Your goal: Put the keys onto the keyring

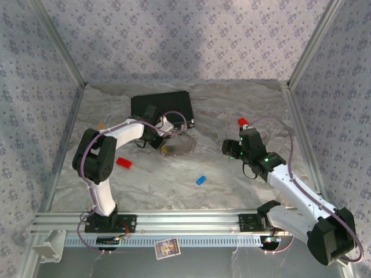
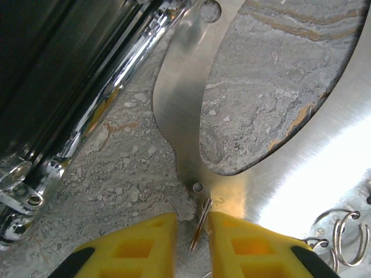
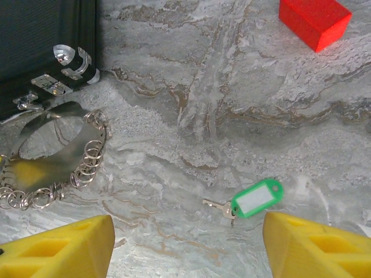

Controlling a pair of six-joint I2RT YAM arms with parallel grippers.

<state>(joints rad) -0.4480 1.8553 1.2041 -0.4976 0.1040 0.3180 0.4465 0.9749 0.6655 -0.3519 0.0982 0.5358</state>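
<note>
Top external: 1 blue key [image 1: 201, 180], 2 red blocks [image 1: 124, 163], 1 keyring [image 1: 184, 147]. Right jaws gape; left jaws nearly closed, grip unclear.

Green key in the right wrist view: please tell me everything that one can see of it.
The green key is a small silver metal key joined by a little ring to an oval green plastic tag with a white label window. It lies flat on the grey marbled table, with its blade toward the picture's left. Only the table touches it. The open right gripper hovers near, its yellow fingers apart from the key.
</note>
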